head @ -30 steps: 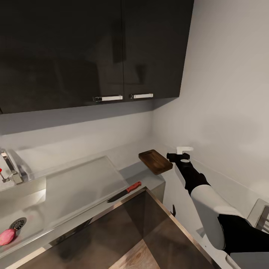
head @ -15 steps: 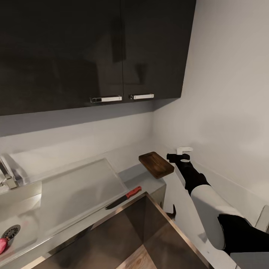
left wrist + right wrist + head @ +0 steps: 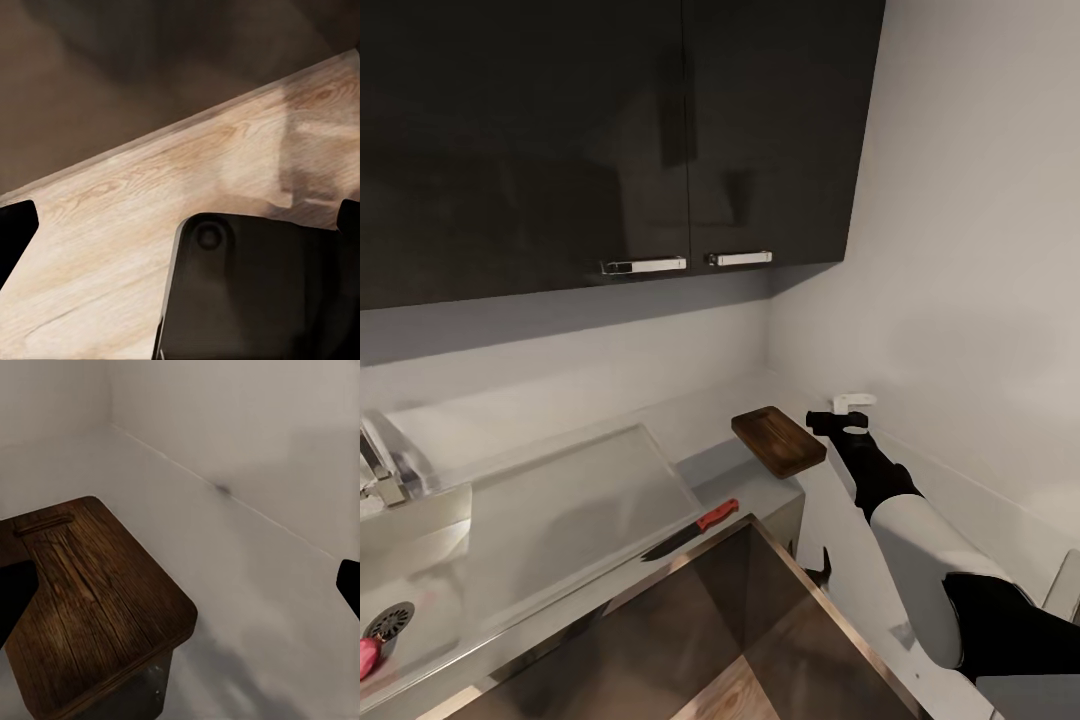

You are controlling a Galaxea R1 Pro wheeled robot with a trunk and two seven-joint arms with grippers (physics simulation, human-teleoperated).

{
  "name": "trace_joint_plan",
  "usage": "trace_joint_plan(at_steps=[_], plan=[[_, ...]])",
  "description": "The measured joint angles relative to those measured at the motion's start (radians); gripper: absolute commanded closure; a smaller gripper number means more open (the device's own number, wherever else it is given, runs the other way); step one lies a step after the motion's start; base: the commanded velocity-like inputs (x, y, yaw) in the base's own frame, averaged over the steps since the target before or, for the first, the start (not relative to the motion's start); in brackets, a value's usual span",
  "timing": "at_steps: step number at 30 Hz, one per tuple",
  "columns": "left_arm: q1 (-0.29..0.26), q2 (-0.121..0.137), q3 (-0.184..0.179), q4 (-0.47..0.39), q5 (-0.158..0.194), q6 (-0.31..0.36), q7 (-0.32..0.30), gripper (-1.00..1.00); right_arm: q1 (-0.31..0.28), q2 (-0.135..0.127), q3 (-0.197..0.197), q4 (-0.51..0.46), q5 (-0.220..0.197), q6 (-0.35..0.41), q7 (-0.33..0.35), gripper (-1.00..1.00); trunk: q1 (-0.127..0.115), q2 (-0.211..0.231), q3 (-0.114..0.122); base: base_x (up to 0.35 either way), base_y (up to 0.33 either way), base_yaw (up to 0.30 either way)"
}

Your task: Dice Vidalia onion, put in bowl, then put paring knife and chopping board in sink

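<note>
The brown chopping board (image 3: pixel 778 441) lies at the right end of the grey countertop (image 3: pixel 755 490), one corner hanging past the edge. In the right wrist view the chopping board (image 3: pixel 90 600) sits close below the gripper. My right gripper (image 3: pixel 818 420) hovers just beside the board's right side, open and holding nothing. The red-handled paring knife (image 3: pixel 695 527) rests near the countertop's front edge. A pink sliver of the onion (image 3: pixel 365 655) shows in the steel sink (image 3: pixel 420 545) by the drain. My left gripper (image 3: pixel 180 225) is open over light wood floor. The bowl is out of view.
Glossy black upper cabinets (image 3: pixel 610 130) with chrome handles hang over the counter. A flat steel drainboard (image 3: pixel 570 495) joins the basin, with the faucet (image 3: pixel 375 470) at far left. A pale wall (image 3: pixel 960 250) closes the right side. Dark lower cabinets (image 3: pixel 690 620) stand below.
The head view shifted a little a second ago, so the sink, faucet and onion slid toward its left edge. My right arm, the board and the knife have kept their places.
</note>
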State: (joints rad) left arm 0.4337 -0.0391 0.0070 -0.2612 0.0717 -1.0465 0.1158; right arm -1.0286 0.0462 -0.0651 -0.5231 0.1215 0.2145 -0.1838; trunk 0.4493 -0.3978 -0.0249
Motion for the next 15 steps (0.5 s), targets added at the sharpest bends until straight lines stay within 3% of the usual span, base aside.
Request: trace_joint_plan(at_steps=[15], plan=[[0.000, 0.000, 0.000, 0.004, 0.000, 0.000, 0.000, -1.00, 0.000, 0.000, 0.000, -0.002, -0.001, 0.017, 0.000, -1.00, 0.000, 0.000, -0.012, 0.000, 0.000, 0.000]])
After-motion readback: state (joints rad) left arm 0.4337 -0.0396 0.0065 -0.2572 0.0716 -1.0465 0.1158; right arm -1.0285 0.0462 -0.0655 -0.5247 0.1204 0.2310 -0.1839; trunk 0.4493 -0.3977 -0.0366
